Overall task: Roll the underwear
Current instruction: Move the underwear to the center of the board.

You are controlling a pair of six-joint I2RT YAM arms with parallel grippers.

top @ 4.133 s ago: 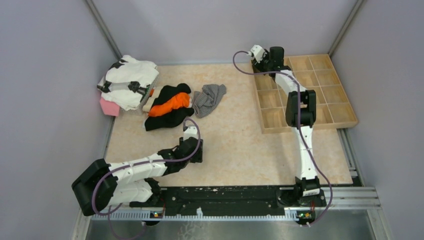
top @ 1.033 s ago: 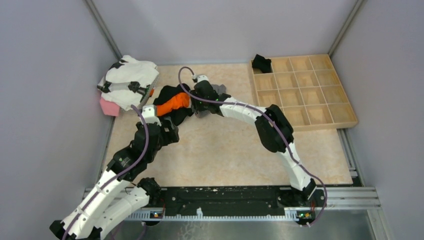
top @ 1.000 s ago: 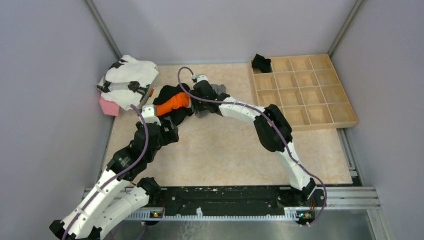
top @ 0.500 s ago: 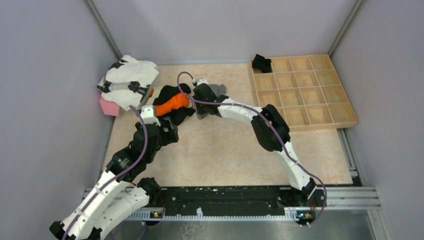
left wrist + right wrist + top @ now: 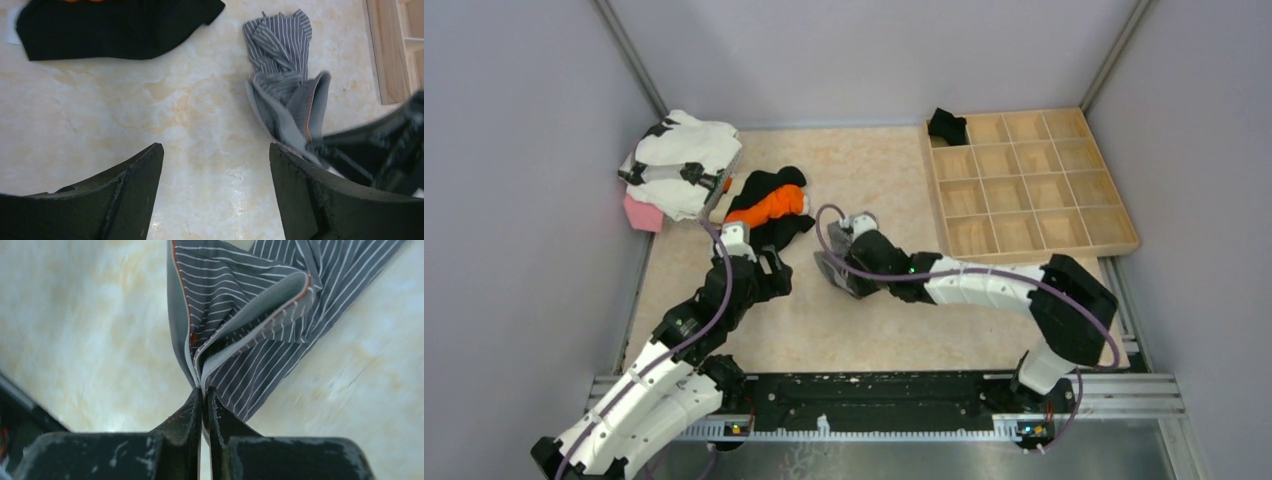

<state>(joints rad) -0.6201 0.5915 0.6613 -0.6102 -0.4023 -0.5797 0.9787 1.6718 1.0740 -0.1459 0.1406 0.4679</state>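
The right gripper (image 5: 204, 391) pinches a fold of the grey striped underwear (image 5: 235, 300) near the middle of the overhead frame; the left gripper (image 5: 216, 152) hangs just left of it, jaws spread wide.

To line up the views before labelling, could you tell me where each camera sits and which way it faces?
Top external: above and behind the arm bases, looking down on the table; the left arm and right arm show.
Left wrist: on the left arm, looking down at the table and a black cloth; the open left gripper frames it.
Right wrist: on the right arm, looking along the right gripper, shut on the striped underwear.
Shared: both wrist views show the striped underwear.
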